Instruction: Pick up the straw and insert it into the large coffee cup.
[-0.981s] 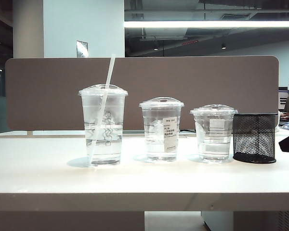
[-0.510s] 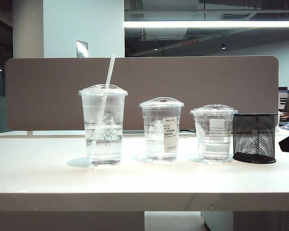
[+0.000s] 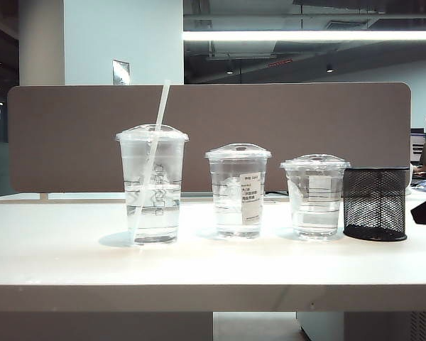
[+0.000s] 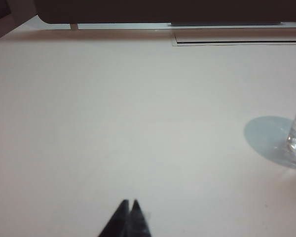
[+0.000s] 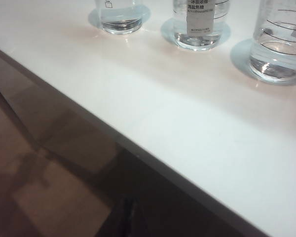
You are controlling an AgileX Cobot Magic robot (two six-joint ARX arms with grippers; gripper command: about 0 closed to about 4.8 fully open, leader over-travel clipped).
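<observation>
Evidently nothing has changed: straw (image 3: 151, 160) stays inside the large coffee cup (image 3: 152, 186), left of frame. My left hand (image 4: 129, 203) and right hand (image 5: 129, 202) both rest pinched together, empty; task looks complete.

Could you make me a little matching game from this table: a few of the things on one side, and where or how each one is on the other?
Things:
1. straw
2. large coffee cup
3. mesh pen holder
4. left gripper

Places or states:
A. black, at the right end of the row
B. shut, low over bare table
C. leaning, poking out through a domed lid
D. at the left end of the row, part full of clear liquid

Pairs: 1-C, 2-D, 3-A, 4-B
</observation>
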